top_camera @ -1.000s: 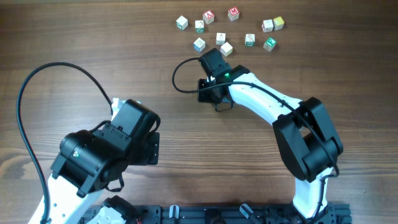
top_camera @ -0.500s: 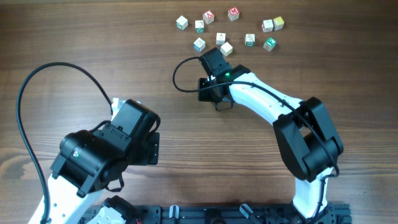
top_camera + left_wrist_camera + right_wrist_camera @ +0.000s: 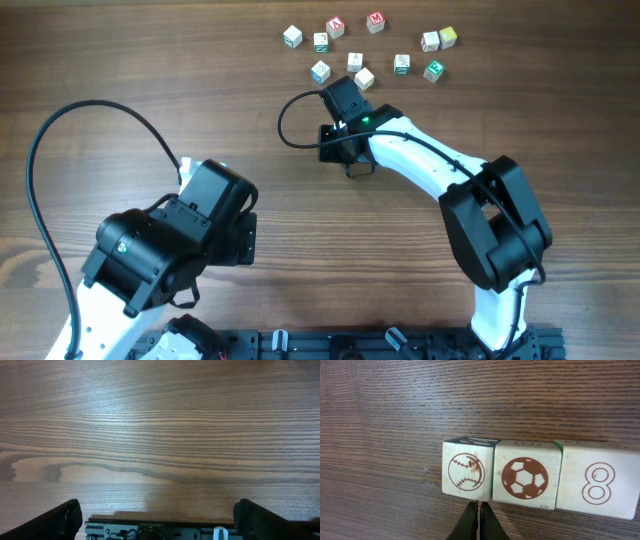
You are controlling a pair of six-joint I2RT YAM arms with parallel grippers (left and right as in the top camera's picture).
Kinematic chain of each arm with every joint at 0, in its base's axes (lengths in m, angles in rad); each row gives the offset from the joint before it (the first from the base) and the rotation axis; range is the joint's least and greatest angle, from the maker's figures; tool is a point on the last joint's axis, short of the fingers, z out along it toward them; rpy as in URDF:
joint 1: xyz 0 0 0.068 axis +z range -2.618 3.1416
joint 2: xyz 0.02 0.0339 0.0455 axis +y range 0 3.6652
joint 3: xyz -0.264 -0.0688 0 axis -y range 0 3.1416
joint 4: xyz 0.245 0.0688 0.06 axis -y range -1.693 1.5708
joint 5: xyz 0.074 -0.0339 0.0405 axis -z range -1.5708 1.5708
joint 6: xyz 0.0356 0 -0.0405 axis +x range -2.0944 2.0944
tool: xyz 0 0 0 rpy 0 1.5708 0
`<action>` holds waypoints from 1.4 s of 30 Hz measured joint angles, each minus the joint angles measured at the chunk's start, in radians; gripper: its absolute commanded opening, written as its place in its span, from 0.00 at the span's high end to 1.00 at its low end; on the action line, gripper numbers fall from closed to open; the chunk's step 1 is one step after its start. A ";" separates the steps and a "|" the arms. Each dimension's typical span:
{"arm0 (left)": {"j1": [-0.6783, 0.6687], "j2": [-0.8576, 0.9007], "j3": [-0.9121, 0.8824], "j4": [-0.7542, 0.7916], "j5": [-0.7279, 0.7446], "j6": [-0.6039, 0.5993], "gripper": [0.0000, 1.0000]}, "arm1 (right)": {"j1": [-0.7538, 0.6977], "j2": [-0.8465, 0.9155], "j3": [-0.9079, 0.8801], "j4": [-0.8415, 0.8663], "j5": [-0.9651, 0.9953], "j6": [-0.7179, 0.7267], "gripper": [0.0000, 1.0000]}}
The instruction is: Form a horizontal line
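Observation:
The horizontal line (image 3: 525, 476) shows in the right wrist view as three whitish cubes touching side by side, their faces printed in red: a baseball cube (image 3: 467, 471), a football cube and a cube marked 8 (image 3: 598, 482). My right gripper (image 3: 479, 521) is shut with nothing in it, its tips at the lower edge of the baseball cube near the seam with the football cube. In the overhead view the right gripper (image 3: 345, 150) covers the row. My left gripper (image 3: 160, 519) is open over bare wood at the near side, far from the cubes.
Several loose letter cubes (image 3: 363, 78) lie scattered at the far edge of the wooden table (image 3: 150, 60), beyond the right wrist. The left arm (image 3: 170, 245) sits folded at the near left, with a black cable (image 3: 60, 130) looping over the table. A black rail (image 3: 160, 530) runs along the near edge.

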 measured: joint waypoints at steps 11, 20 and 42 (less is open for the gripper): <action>0.000 0.000 0.000 0.000 0.000 0.000 0.00 | 0.000 0.000 0.000 0.000 0.003 0.000 0.95; 0.000 0.000 0.000 0.000 0.000 0.000 0.00 | 0.000 0.000 0.000 -0.001 0.003 0.000 0.95; 0.000 0.000 0.000 0.000 0.000 0.000 0.00 | 0.001 -0.006 0.042 0.037 -0.111 -0.135 0.95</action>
